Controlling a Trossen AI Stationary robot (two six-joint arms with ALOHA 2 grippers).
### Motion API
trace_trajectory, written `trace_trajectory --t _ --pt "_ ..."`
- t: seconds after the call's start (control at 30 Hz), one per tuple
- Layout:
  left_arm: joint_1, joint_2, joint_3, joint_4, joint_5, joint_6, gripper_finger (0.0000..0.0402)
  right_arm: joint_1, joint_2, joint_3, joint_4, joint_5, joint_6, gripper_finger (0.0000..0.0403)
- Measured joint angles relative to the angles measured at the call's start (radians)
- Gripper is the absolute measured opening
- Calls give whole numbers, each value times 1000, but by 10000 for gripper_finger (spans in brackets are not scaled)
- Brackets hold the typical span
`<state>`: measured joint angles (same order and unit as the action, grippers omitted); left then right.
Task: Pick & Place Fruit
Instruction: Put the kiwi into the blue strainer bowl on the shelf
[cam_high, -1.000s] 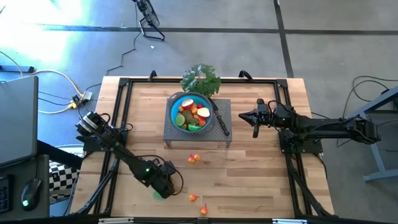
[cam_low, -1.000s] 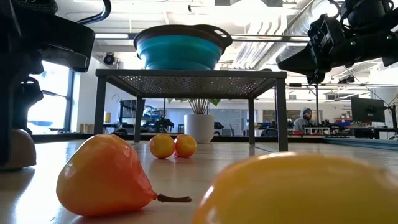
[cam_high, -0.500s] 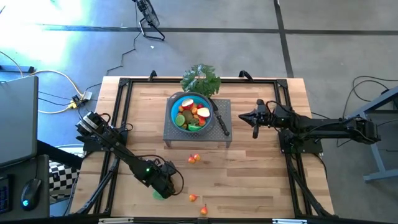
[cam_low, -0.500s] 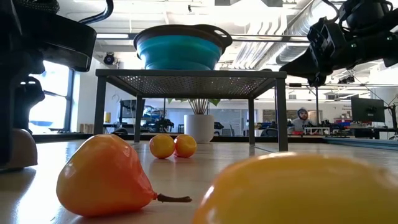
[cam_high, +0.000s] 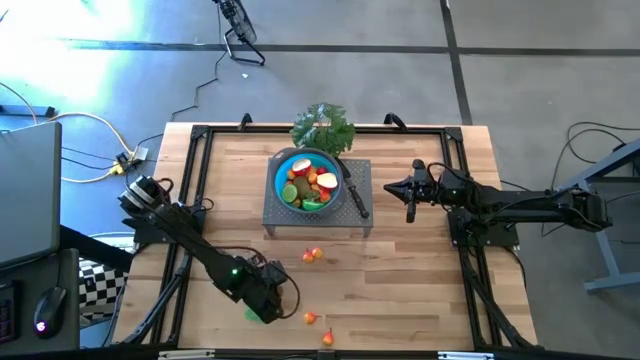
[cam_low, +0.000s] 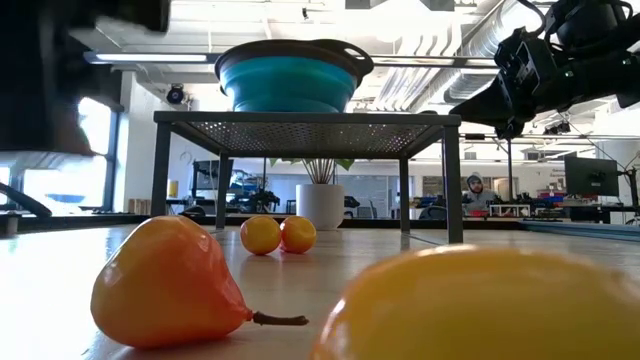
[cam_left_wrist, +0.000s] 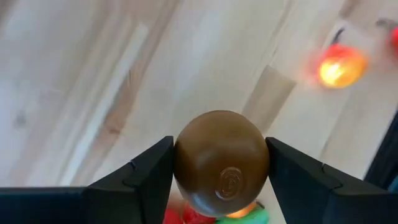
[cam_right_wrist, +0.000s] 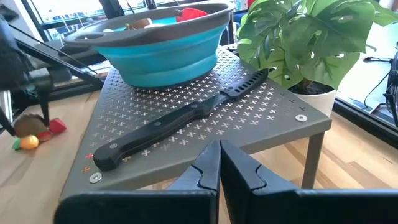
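Observation:
My left gripper is at the table's near left, shut on a round brown fruit. Small red, orange and green pieces show just under it. My right gripper hovers shut and empty to the right of the grey stand. The blue bowl on the stand holds several fruits. Two small orange fruits lie in front of the stand. An orange pear-shaped fruit and a yellow one lie near the front edge. My left gripper pinches the brown fruit by its two opposite sides between its two fingers. The fingers come from above, pointing down. The fruit is held above the wooden tabletop.
A black-handled knife lies on the stand to the right of the bowl. A leafy green plant stands behind the stand. Black frame rails run along the table's left and right sides. There is free room right of the loose fruits.
My left gripper has risen from the tabletop with the brown fruit, which rested on the table a second ago and is now lifted clear of it.

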<state>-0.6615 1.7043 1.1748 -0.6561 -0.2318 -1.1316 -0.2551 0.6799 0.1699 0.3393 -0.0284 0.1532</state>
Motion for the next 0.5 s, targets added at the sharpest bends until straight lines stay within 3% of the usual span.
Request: trace_trajectory --t 0.13,0.5 --pt "24 -33 77 -69 -45 62 221 0 0 0 0 0 0 2" --pt "153 -33 340 -231 -51 381 221 0 0 0 6 0 -1 2"
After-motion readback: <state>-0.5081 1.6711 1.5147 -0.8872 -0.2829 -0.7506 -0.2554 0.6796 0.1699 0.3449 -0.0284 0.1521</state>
